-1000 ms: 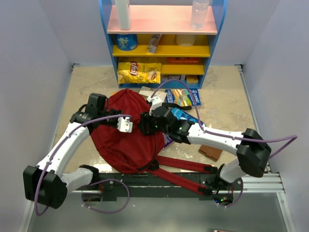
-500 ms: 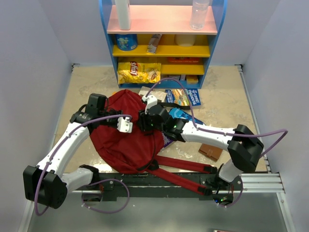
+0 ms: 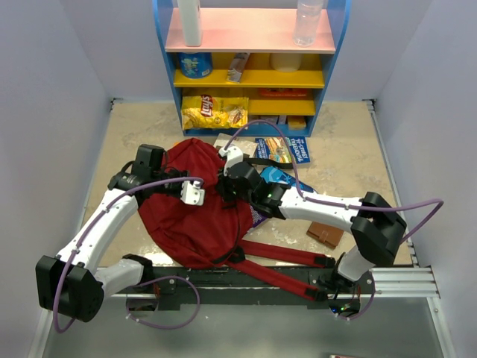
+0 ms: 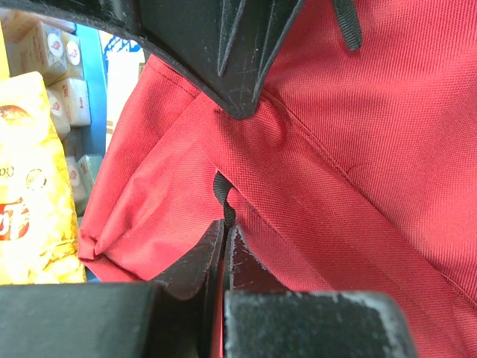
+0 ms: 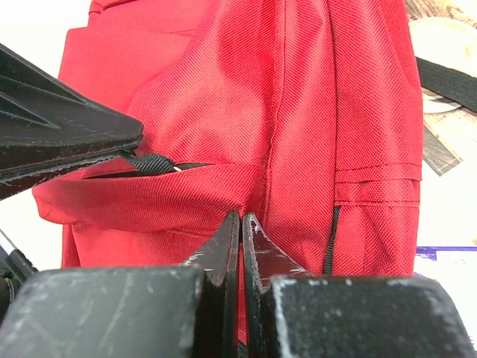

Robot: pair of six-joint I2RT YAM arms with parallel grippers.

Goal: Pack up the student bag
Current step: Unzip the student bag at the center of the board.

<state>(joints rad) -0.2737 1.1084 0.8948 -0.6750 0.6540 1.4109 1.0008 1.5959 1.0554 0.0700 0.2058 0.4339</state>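
We see the student bag as matt woven red cloth; the crisp packet looks glossy.

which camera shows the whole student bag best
The top external view: the whole student bag shows there, its red straps trailing toward the near edge. The left wrist view shows only a close red fold of it with a black webbing loop. The right wrist view shows only a seamed red panel and a pocket edge of it.

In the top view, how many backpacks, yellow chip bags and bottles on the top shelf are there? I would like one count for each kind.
Backpack: 1
Yellow chip bag: 1
Bottles on top shelf: 2
Total: 4
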